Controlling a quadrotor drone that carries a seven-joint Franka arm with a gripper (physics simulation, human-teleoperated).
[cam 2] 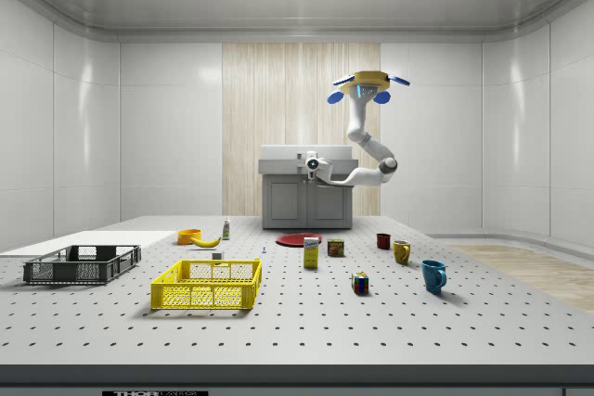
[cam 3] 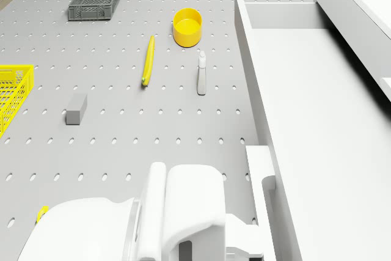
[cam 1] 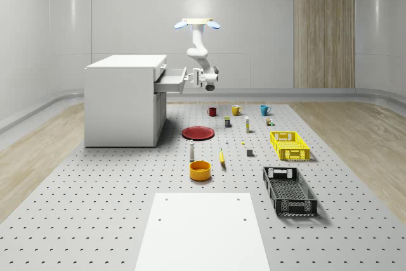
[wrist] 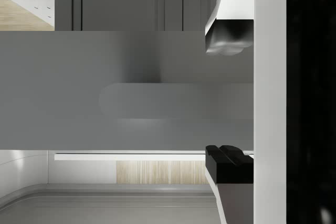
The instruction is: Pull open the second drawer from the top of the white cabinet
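3 mugs (cam 1: 236,110), 2 crates (cam 1: 290,145), 1 bowl (cam 1: 200,170), 1 banana (cam 1: 222,157), 1 plate (cam 1: 198,132), 1 cabinet (cam 1: 124,99).

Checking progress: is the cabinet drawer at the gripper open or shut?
Open: the drawer juts from the cabinet, its inside visible in the drone view.

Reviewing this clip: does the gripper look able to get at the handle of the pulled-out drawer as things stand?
Probably yes. The gripper is already at the front of the drawer, its fingers on either side of the handle, and nothing stands between. The drone hovers beside the white cabinet.

The drone (cam 2: 371,88) hovers beside the cabinet (cam 2: 307,188), hand (cam 2: 313,164) at its front.
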